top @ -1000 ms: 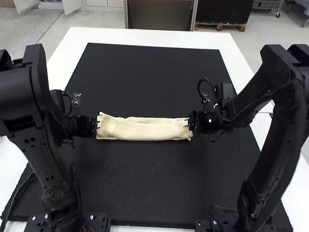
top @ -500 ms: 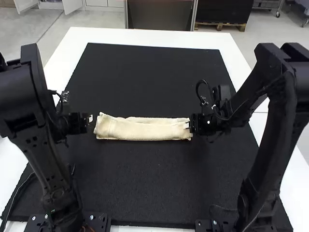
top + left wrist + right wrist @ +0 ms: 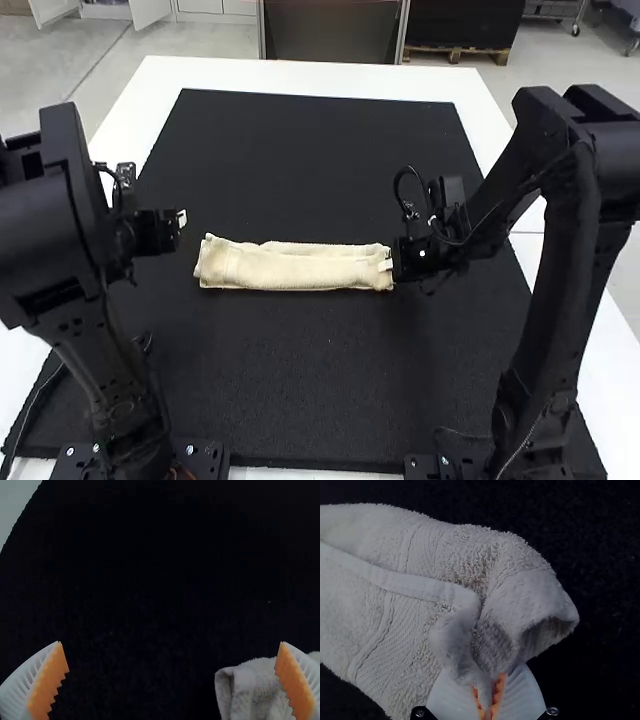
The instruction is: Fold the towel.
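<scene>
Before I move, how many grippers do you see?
2: left gripper, jaws apart, off the towel's left end; right gripper, jaws closed on a bit of the towel's right end.

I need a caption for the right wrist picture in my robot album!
The right gripper pinches a fold at the end of a pale towel, above a dark mat.

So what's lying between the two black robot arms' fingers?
In the high view: the folded cream towel, at the right fingers, then a little bare black mat before the left fingers.
</scene>
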